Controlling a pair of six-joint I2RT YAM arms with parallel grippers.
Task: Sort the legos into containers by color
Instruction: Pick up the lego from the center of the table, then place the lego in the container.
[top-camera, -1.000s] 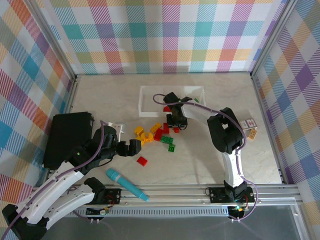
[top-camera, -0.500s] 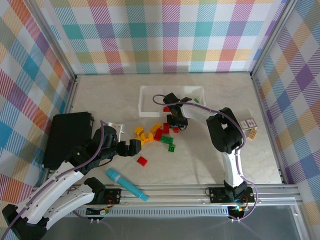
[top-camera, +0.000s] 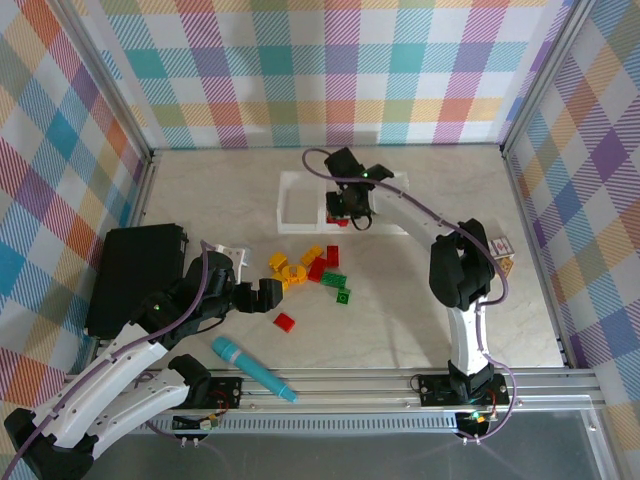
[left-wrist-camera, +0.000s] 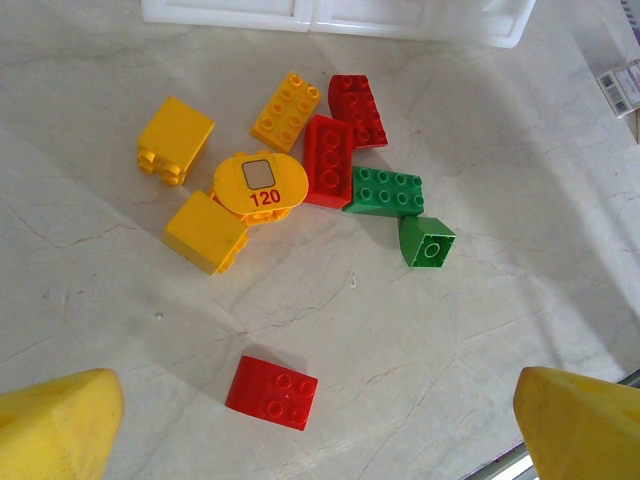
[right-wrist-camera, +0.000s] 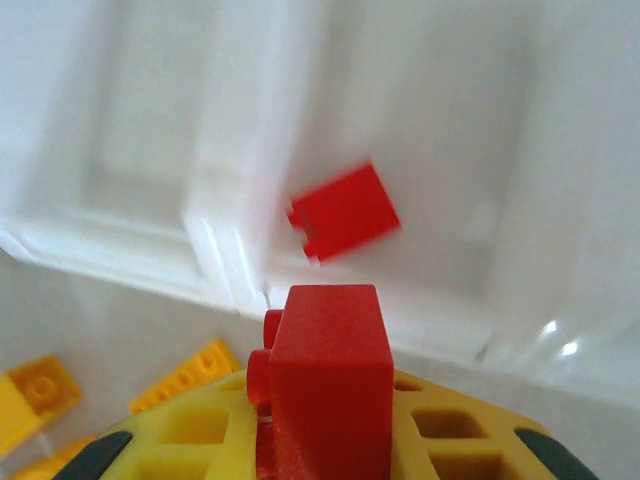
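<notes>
The right claw is clamping a red brick over the middle compartment of the white tray, where a second red brick is lying; the left claw is gaping apart near the loose bricks.

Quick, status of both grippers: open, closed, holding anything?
Left gripper: open, holding nothing.
Right gripper: closed on a red lego.

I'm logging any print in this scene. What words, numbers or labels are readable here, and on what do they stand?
"120", in red, under a small grey square on the round yellow lego in the pile.
Print on the cards lying on the table near the right wall: too small to read.
Nothing else legible.
</notes>
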